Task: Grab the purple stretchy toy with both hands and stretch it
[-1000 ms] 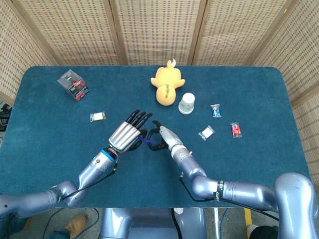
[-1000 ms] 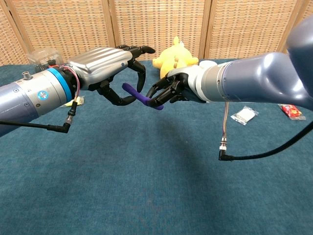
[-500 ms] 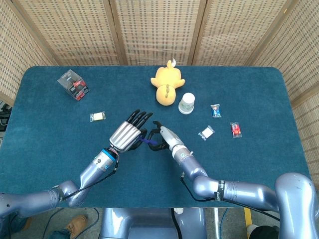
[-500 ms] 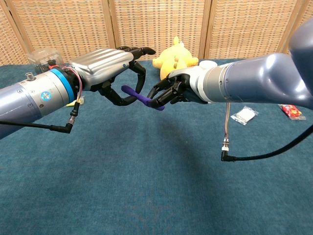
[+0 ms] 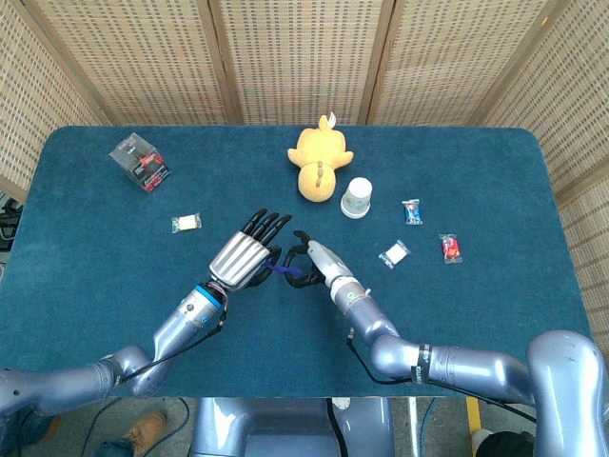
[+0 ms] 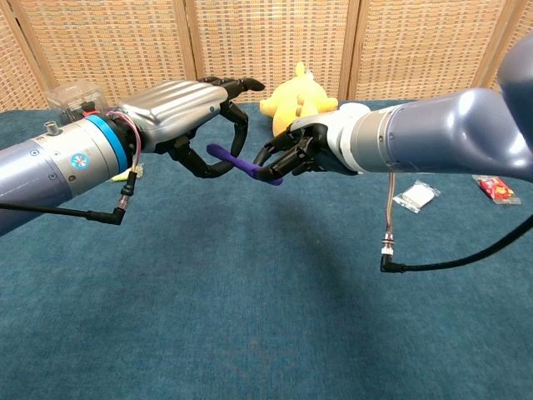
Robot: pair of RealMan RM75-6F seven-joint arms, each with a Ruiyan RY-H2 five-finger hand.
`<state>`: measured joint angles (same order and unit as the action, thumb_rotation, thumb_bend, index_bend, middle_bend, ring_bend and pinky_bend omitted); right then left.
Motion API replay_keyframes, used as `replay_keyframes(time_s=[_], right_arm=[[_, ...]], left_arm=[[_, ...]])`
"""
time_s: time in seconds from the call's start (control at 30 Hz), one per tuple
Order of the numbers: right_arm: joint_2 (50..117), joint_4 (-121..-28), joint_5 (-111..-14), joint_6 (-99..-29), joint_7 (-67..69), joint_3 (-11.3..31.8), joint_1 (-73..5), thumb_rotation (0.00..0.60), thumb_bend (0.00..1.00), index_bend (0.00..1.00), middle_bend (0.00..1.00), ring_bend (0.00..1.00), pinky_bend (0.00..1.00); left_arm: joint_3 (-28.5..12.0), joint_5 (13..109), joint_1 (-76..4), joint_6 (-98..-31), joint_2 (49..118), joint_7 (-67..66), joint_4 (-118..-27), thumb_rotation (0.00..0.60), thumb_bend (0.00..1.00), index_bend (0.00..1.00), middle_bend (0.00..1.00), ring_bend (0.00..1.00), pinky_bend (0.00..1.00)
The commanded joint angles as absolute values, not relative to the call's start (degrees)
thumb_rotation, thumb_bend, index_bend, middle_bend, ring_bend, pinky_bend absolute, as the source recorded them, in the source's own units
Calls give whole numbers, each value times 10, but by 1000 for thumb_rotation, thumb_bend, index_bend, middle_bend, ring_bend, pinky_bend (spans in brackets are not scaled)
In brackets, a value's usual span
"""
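You have the purple stretchy toy lifted off the worktop and held in the air between the two hands, roughly over the middle of the blue cloth. Your right hand pinches one end with its fingers curled in on it. Your left hand has its thumb hooked under the other end while its upper fingers reach forward over it; the chest view suggests contact there, but a firm grip is not plain.

So the pick-up looks done and the two-handed hold is nearly set. The stretch itself is not yet begun: the toy is short and slightly bowed, and the hands sit close together.

Compared with half a second ago and a second ago, very little has changed. Your right hand has edged a touch away from the left, and the toy has stayed at about the same height, without growing longer.
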<state>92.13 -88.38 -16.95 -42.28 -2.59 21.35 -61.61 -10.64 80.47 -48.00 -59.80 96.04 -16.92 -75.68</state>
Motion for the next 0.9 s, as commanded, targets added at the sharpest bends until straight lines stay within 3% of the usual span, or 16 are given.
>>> replay_keyframes(time_s=[0.03,0.9], right_arm=[[918,-885,-169,-423,-24,212,-614,600,601,602,29,0,0],[906,-866,-181,-412,4,203,-587,600,611,615,39,0,0]], left_arm=[[-109,805,-481,-600,954,-172,-762,600,453,719,0,0,0],[-157,775,-471,-634,857,-185,-827,600,453,736,0,0,0]])
